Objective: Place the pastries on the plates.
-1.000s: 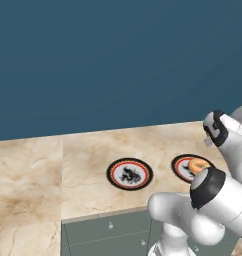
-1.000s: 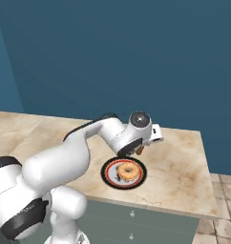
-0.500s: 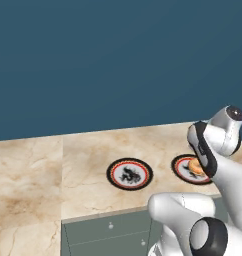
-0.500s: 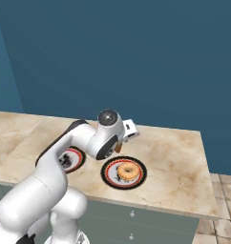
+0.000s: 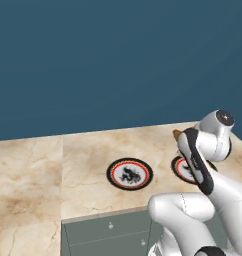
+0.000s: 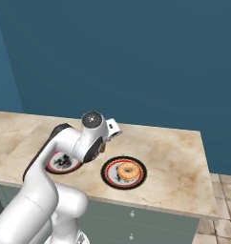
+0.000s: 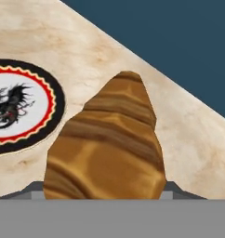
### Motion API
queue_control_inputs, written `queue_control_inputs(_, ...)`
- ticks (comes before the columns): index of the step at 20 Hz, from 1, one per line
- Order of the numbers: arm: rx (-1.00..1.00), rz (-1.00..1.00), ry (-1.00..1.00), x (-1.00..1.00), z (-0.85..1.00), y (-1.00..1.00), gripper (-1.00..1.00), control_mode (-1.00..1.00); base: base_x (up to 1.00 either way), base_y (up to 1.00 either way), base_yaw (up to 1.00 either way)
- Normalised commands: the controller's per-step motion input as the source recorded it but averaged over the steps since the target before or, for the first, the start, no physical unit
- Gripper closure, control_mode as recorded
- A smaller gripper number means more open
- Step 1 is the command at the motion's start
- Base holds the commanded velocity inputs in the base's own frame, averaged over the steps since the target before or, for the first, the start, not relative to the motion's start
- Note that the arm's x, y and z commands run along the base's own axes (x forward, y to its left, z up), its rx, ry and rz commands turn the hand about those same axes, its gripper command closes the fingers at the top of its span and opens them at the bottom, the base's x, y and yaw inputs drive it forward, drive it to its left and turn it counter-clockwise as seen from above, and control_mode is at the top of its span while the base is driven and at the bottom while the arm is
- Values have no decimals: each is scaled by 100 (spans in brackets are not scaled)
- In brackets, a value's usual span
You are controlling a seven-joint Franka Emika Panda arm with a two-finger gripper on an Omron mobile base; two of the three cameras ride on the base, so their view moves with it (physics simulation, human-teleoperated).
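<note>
Clearly the claw [image 7: 103, 197] is grasping the brown croissant [image 7: 105, 144], its tapered tip pointing away lengthwise.

I am counting two plates on the marble counter [image 6: 184, 157]: one bare plate [image 5: 129, 174] showing its black figure, and a second plate [image 6: 109, 170] carrying a pastry. I am counting two pastries as well: one golden ring doughnut [image 6: 128, 171] lying on that second plate, and one darker brown, ridged croissant-like piece [image 7: 107, 144] looming large in the hand view. I am also seeing two cabinet drawer knobs [image 6: 132, 214] below the counter edge.
</note>
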Motion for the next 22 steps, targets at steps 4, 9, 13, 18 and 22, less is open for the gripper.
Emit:
queue_control_inputs(4, 0, 17, 4, -1, 0, 53, 100, -100, 0, 0, 0)
queue_control_inputs(9, 0, 17, 4, -1, 0, 53, 100, -100, 0, 0, 0)
queue_control_inputs(13, -5, 13, 1, -16, 0, 61, 100, -100, 0, 0, 0)
queue_control_inputs(18, -9, 10, 3, -15, -4, 64, 100, -100, 0, 0, 0)
queue_control_inputs(22, -9, 10, 4, -5, -21, 59, 100, -100, 0, 0, 0)
